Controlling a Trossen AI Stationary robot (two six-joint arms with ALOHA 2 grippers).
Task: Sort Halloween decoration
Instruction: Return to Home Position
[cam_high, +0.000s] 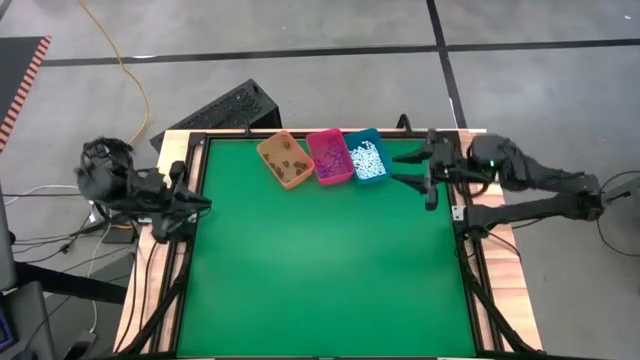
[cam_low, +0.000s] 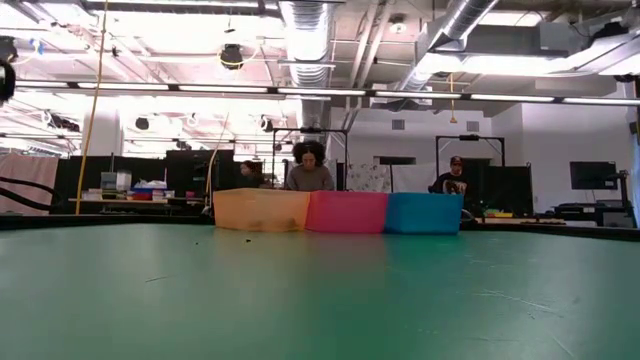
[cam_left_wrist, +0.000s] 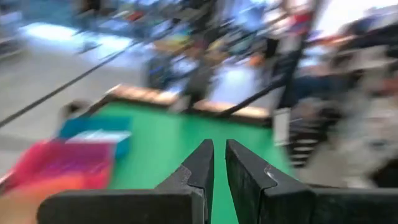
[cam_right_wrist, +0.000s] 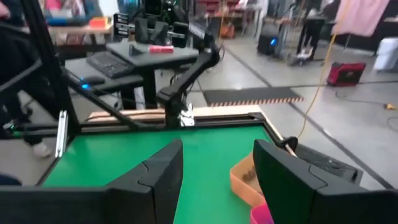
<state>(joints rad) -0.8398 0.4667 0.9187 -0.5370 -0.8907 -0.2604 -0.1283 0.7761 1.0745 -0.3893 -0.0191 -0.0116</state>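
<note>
The Halloween decoration (cam_high: 367, 160) is being contained in the orange bin (cam_high: 272, 152), pink bin (cam_high: 322, 137) and teal bin (cam_high: 362, 133) at the far side of the counter (cam_high: 320, 270). The left gripper (cam_high: 200, 203) is being held almost closed (empty) at the counter's left edge. The right gripper (cam_high: 408, 168) is being held half open, empty, near the teal bin.

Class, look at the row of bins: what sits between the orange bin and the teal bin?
The pink bin, side by side with both; the low and high views show it.

Matt green tabletop (cam_high: 320, 270), plastic bins (cam_low: 345, 212)
</note>
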